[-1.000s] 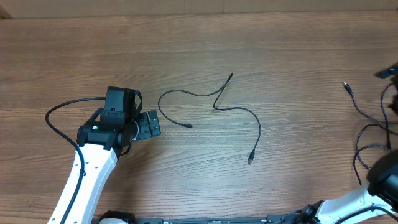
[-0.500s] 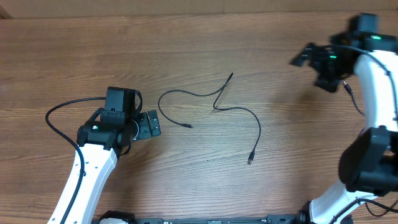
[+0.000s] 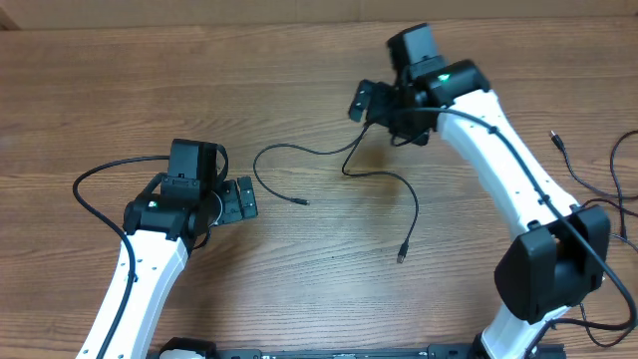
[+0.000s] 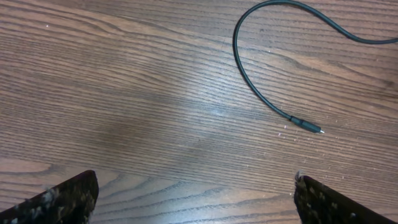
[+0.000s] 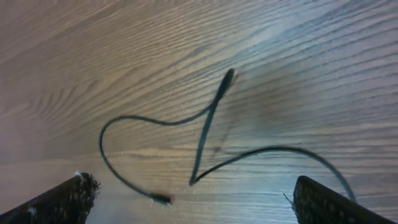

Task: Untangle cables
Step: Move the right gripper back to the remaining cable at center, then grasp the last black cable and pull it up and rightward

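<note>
Wood table (image 3: 299,60): cables (image 3: 414,209) under R tool (image 3: 374,115), jaws apart.

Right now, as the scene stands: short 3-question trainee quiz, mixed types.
1. True or false: the left pincer and the right pincer are both open and empty.
2. Which pincer hangs over the upper end of the black cables in the middle? A) left B) right C) neither
3. Fill in: in the left wrist view, a cable ends in a small ___ lying on the wooden table, clear of both fingers.
Key: 1 true; 2 B; 3 plug.
</note>
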